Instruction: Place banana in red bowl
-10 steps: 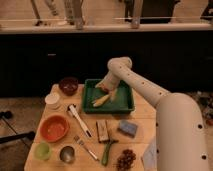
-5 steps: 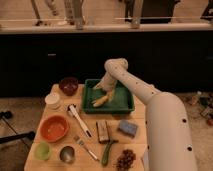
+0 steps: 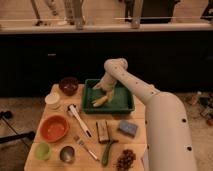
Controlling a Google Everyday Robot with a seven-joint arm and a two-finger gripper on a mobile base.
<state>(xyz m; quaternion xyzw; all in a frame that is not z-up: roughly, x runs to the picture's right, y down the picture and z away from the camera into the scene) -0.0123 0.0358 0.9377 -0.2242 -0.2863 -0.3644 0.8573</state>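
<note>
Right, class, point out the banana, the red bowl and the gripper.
banana (image 3: 100,101), camera view, middle of the fruit.
red bowl (image 3: 54,129), camera view, bare inside floor.
gripper (image 3: 103,90), camera view, between its fingertips, just above the banana.

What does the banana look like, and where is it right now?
The banana is small, pale yellow and slightly curved. It lies on the floor of the green tray, in the left half, slanting from lower left to upper right. The gripper is open and hangs just over the banana's upper end. I cannot tell if it touches the fruit. The banana is not yet in the red bowl, which sits at the table's front left.
</note>
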